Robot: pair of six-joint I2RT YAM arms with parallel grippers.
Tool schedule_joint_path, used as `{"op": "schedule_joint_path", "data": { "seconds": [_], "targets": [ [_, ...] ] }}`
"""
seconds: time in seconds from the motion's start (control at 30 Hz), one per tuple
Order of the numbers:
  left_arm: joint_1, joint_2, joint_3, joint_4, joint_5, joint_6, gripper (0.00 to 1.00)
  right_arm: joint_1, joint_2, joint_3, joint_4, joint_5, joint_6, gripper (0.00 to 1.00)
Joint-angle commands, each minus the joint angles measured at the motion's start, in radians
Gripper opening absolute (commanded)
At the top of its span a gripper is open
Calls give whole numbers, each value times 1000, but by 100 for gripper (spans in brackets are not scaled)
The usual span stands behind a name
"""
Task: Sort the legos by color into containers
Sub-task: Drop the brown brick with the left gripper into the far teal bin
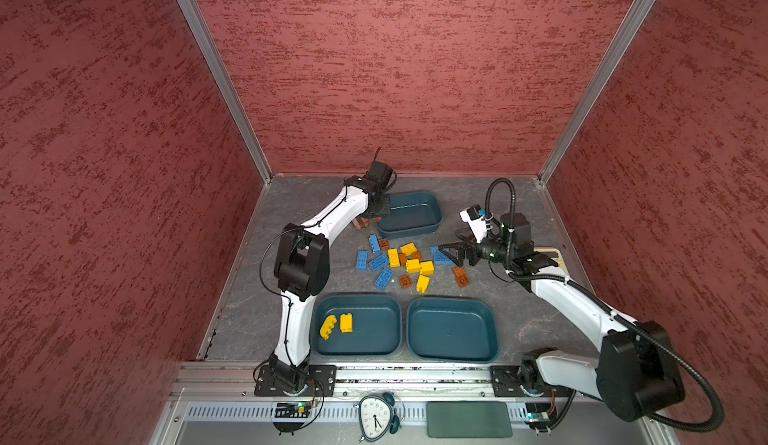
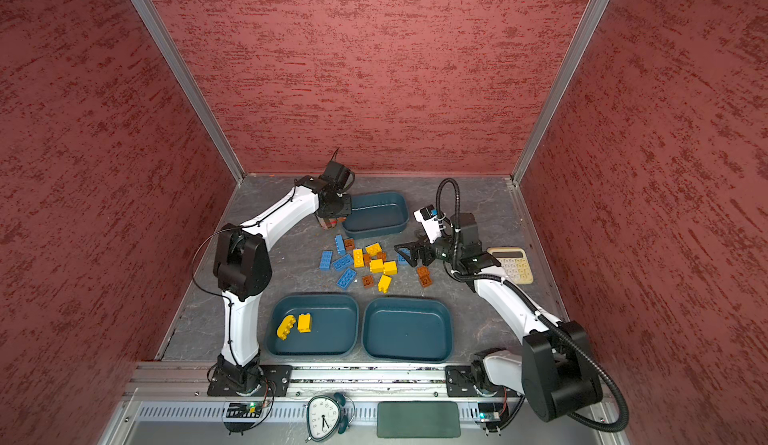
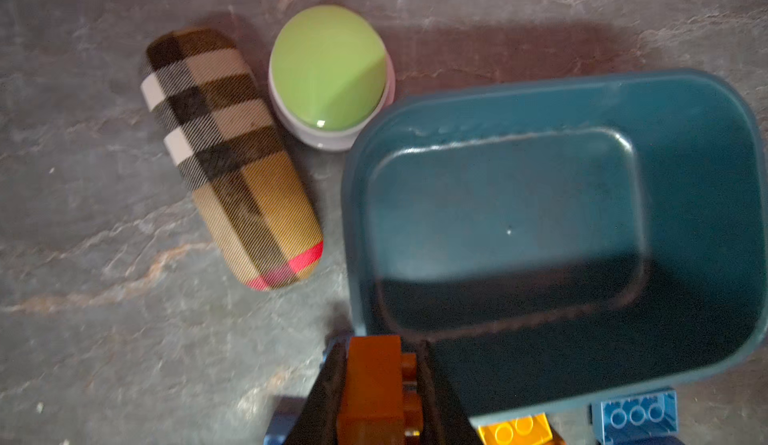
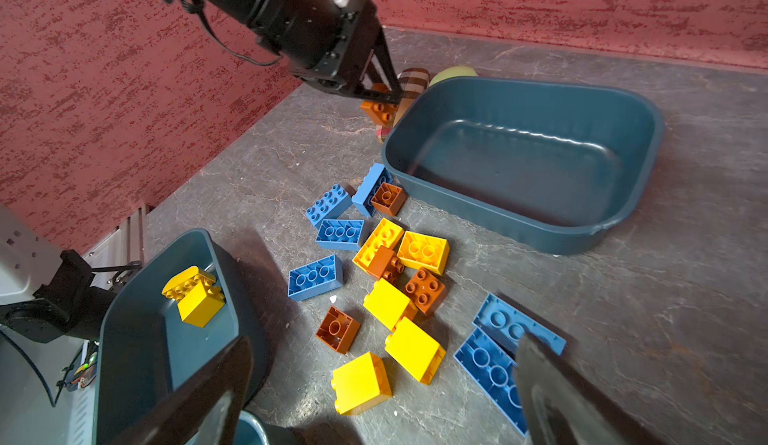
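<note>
Currently a brown lego is clamped in the left claw, just beside a corner of the small tub. The right claw is held wide open and empty above the loose legos, which are scattered on the counter between that tub and two larger tubs. Two yellow legos are seen inside one of these.

Legos loose between teal tubs.
Yellow, blue, brown mixed; two yellow bricks in near-left tub; brown brick held at far tub corner.
</note>
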Motion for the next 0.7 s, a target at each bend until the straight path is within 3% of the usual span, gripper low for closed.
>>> {"op": "schedule_joint_path", "data": {
  "seconds": [0.0, 0.17, 0.37, 0.5, 0.67],
  "targets": [
    [3, 65, 92, 52, -8, 59, 26, -4, -31, 12, 6, 27, -18, 99],
    [4, 159, 193, 51, -5, 68, 29, -6, -48, 2, -4, 41, -18, 99],
    [17, 179, 299, -65, 37, 44, 52, -8, -51, 7, -29, 42, -27, 99],
    [17, 94, 226, -103, 32, 48, 61, -8, -53, 3, -33, 37, -27, 99],
    [17, -81, -2, -104, 35, 38, 66, -8, -39, 6, -37, 11, -22, 99]
  ]
}}
